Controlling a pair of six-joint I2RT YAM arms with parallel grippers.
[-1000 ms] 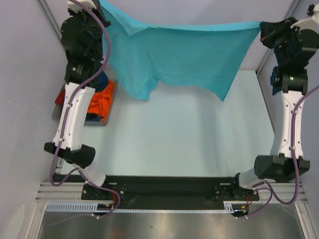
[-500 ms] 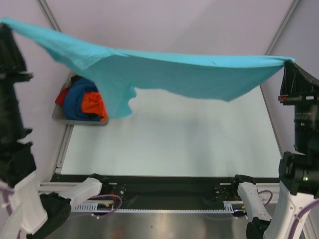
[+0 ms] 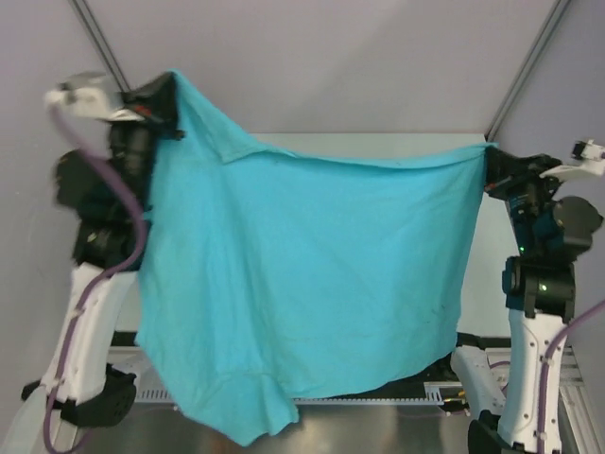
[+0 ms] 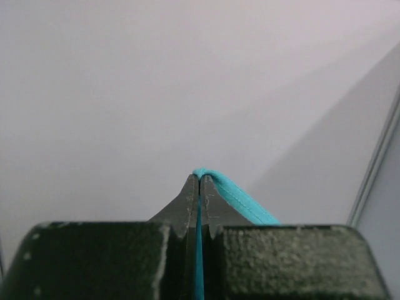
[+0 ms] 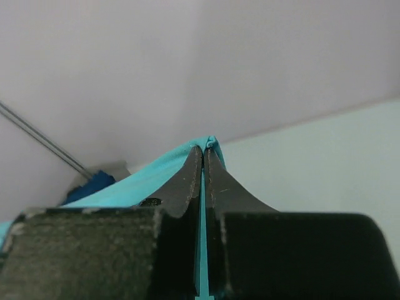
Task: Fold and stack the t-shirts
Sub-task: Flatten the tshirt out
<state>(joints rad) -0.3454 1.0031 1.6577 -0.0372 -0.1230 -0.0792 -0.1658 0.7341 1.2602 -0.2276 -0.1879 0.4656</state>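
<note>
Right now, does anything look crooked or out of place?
The shirt hangs askew. The left fingers pinch its top edge higher than the right fingers do, so that edge slopes down to the right. Its bottom droops lowest on the left. No tear shows.

The shirt is soft, matt turquoise cloth with a rolled hem. The left gripper and right gripper look matt black and grainy. The arm shells are smooth white plastic. The table is pale and smooth, and the plate is brushed metal.
</note>
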